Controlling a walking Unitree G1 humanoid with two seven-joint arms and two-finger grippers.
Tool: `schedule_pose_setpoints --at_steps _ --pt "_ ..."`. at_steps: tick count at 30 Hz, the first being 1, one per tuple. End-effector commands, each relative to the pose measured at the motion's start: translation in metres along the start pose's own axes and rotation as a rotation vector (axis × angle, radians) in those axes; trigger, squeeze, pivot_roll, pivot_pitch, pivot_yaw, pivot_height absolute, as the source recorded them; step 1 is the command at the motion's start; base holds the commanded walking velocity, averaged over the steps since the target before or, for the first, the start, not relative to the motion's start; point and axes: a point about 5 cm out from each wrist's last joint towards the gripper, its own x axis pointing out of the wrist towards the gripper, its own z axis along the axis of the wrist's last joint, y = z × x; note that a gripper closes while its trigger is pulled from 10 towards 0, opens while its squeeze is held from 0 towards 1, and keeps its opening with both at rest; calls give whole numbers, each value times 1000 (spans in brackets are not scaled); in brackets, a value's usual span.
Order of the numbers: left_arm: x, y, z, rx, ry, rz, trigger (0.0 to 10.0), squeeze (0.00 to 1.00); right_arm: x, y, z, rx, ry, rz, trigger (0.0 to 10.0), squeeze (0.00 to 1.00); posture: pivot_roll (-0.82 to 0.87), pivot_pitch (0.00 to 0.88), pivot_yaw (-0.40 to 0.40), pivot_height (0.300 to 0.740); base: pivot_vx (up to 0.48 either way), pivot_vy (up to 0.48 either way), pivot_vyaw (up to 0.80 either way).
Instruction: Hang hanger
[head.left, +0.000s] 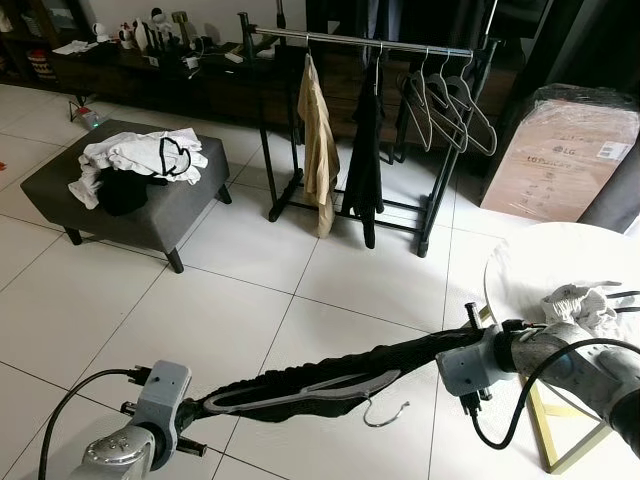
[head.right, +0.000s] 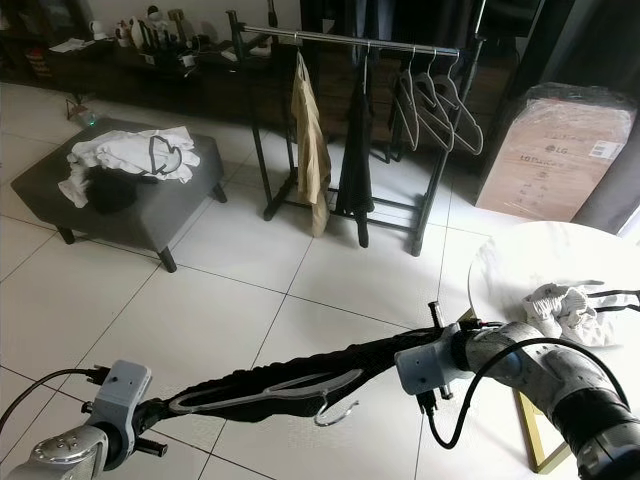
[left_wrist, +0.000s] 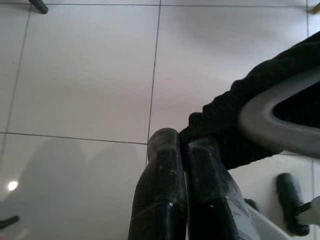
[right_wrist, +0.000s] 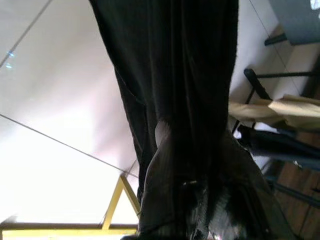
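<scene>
A black garment (head.left: 330, 372) is stretched low over the floor between my two grippers. A grey hanger (head.left: 300, 388) lies inside it, its metal hook (head.left: 388, 414) dangling below. My left gripper (left_wrist: 182, 142) is shut, pinching the garment's left end, and shows at the lower left (head.left: 205, 407). My right gripper (head.left: 452, 347) is shut on the other end, its fingers wrapped in the black cloth (right_wrist: 190, 125). The black clothes rack (head.left: 370, 42) stands farther ahead, with a tan garment (head.left: 319, 150), a dark garment (head.left: 364, 160) and several empty hangers (head.left: 450, 110) on its rail.
A grey ottoman (head.left: 175, 215) with a pile of white and black clothes (head.left: 140, 155) stands at the left. A round white table (head.left: 530, 265) with a crumpled cloth (head.left: 580, 300) is close on the right. A wrapped cardboard box (head.left: 565, 150) stands beside the rack.
</scene>
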Motion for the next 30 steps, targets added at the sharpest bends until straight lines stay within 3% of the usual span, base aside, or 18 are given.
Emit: schedule_pose_setpoints --at_steps 1,9,14,15,17,18,22,24,25,26,29,30 --pt "-7 21 -18 45 93 114 0 0 -16 1 -29 23 154 8 0 0 -42 157 -10 740 0 0 0" --pt "-7 22 -17 105 99 132 0 0 -18 -7 -45 94 306 -90 0 0 -39 154 -9 740 0 0 0" --pt "-5 12 -15 126 91 68 0 0 -11 -6 -37 129 258 -84 0 0 -37 150 -8 740 0 0 0" --pt "-4 9 -12 134 73 53 2275 0 -8 -5 -32 140 230 -74 0 0 -37 149 -7 740 0 0 0" --pt "-4 8 -11 139 63 49 2275 0 -7 -5 -31 147 221 -72 0 0 -37 149 -7 740 0 0 0" --pt "-3 3 -1 144 -9 14 10000 0 -4 -2 -26 165 192 -54 0 0 -38 148 -7 740 0 0 0" --pt "-6 -10 15 120 -120 -89 10000 0 1 5 -19 189 154 -9 0 0 -35 146 -5 740 0 0 0" --pt "-11 -22 27 121 -194 -198 10000 0 4 13 -16 182 144 38 0 0 -34 144 -4 740 0 0 0" --pt "-12 -25 29 125 -204 -222 10000 1000 5 14 -14 190 138 41 0 0 -33 143 -4 740 0 0 0" --pt "-18 -35 35 130 -236 -318 10000 1000 9 18 -10 200 118 58 0 0 -33 142 -4 740 0 0 0" --pt "-23 -41 37 136 -253 -387 10000 1000 10 20 -8 207 110 67 0 0 -33 143 -3 740 0 0 0" --pt "-32 -50 39 139 -264 -495 10000 1000 12 22 -6 216 108 74 0 0 -32 143 -3 740 0 0 0"
